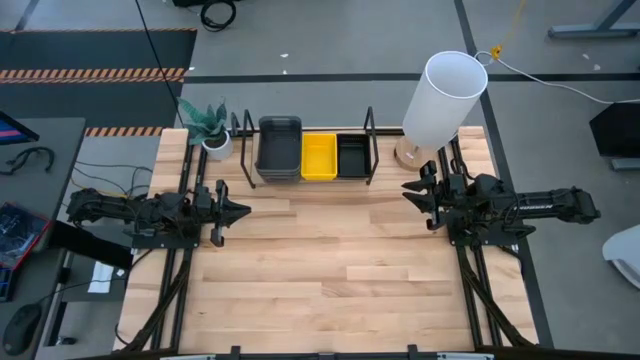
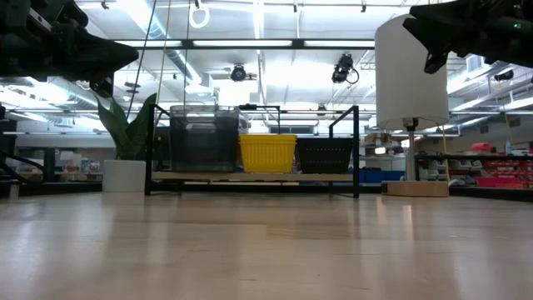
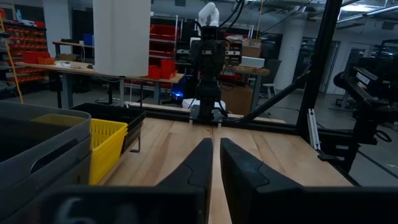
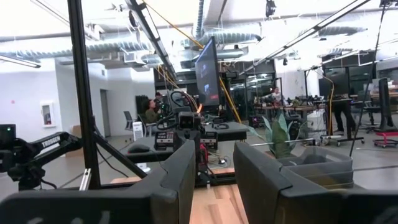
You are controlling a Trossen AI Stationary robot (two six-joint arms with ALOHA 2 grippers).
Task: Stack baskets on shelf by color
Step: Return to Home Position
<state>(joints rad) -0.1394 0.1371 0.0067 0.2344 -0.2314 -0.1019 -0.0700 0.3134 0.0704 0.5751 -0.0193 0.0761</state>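
Observation:
The baskets sit side by side on the shelf (image 2: pixel 250 177) at the table's far edge. The dark grey stack (image 1: pixel 279 148) is on the left, the yellow ones (image 1: pixel 320 156) are in the middle and the black ones (image 1: pixel 352 155) on the right. In the low view the grey stack (image 2: pixel 204 137) stands tallest, beside the yellow (image 2: pixel 267 153) and black (image 2: pixel 325 155) baskets. My left gripper (image 1: pixel 243 211) hovers shut above the table's left side. My right gripper (image 1: pixel 410 192) hovers open above the right side. Both point toward the table's middle and hold nothing.
A white cylindrical lamp (image 1: pixel 445 95) stands on a wooden base at the far right corner, close to my right arm. A potted plant (image 1: pixel 210 125) sits left of the shelf. Bare wooden tabletop (image 1: pixel 330 260) stretches between the arms and toward the near edge.

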